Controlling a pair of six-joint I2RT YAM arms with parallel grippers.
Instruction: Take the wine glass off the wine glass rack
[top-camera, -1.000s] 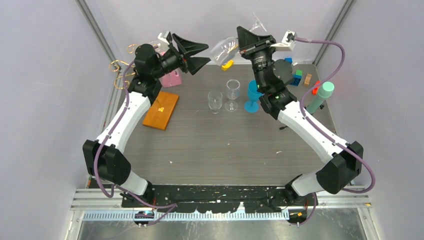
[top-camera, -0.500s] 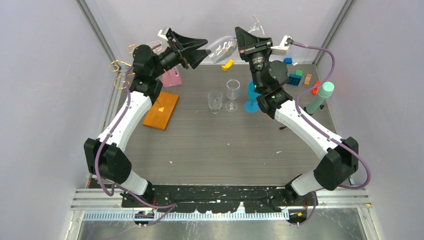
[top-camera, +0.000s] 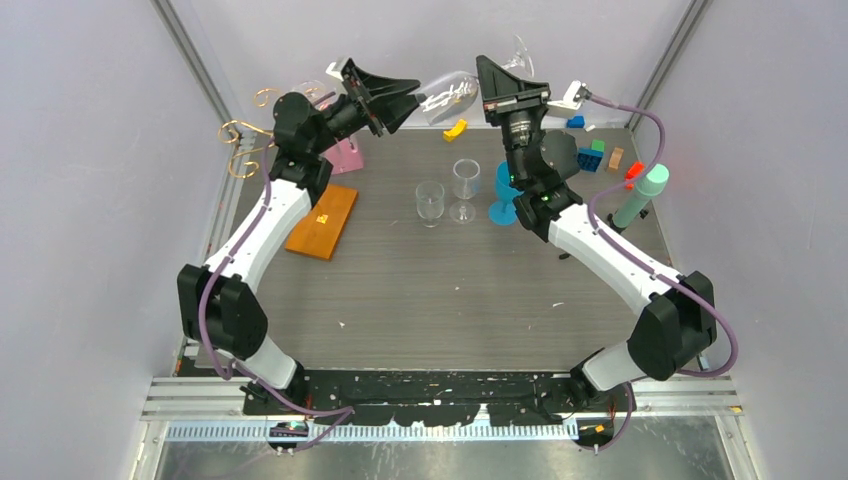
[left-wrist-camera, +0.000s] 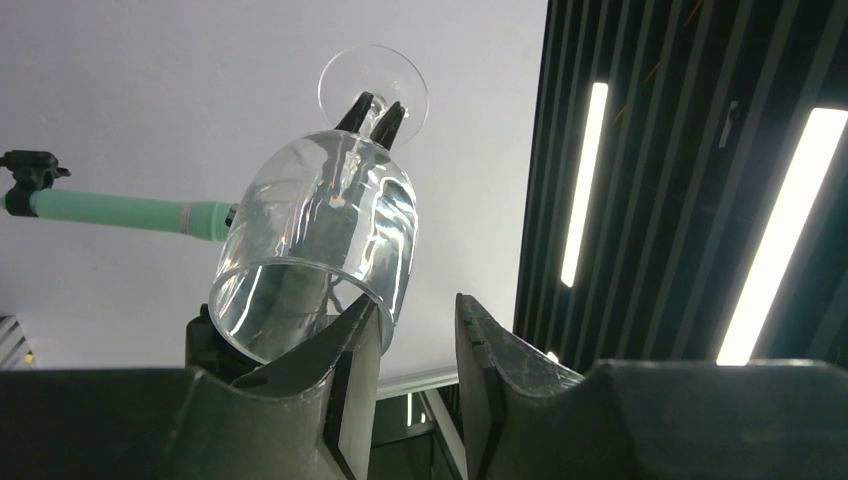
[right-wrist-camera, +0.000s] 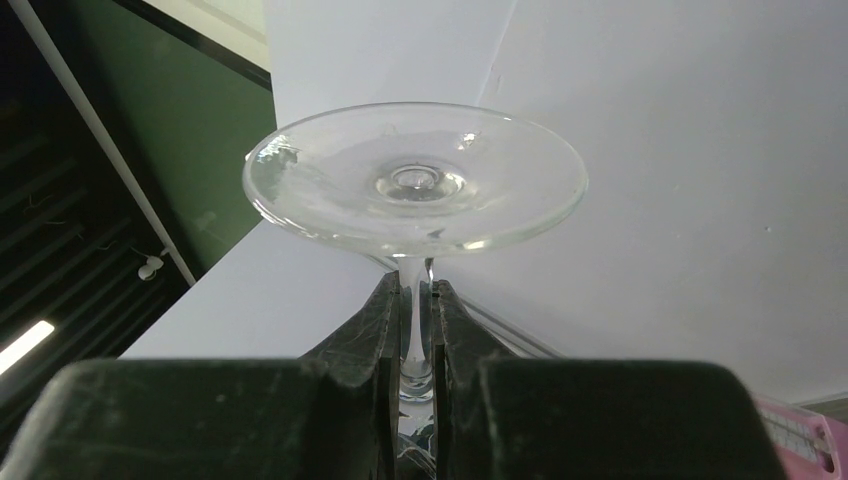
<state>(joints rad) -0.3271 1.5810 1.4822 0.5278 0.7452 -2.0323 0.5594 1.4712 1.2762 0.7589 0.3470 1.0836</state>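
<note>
A clear wine glass is held high in the air, lying almost sideways, off the rack. My right gripper is shut on its stem, just under the round foot. My left gripper is open at the bowl's rim; in the left wrist view the bowl overlaps my left finger, and its rim is in the gap between the fingers. The wine glass rack's gold wire arms rise at the far left over its orange base.
On the table stand a clear tumbler, a second clear stemmed glass, a blue goblet, a green cylinder, a pink object, a yellow piece and coloured blocks. Walls close in on both sides.
My left gripper has moved slightly up until its open fingers reach the bowl's rim. My right gripper has stayed nearly in place, still holding the stem.
</note>
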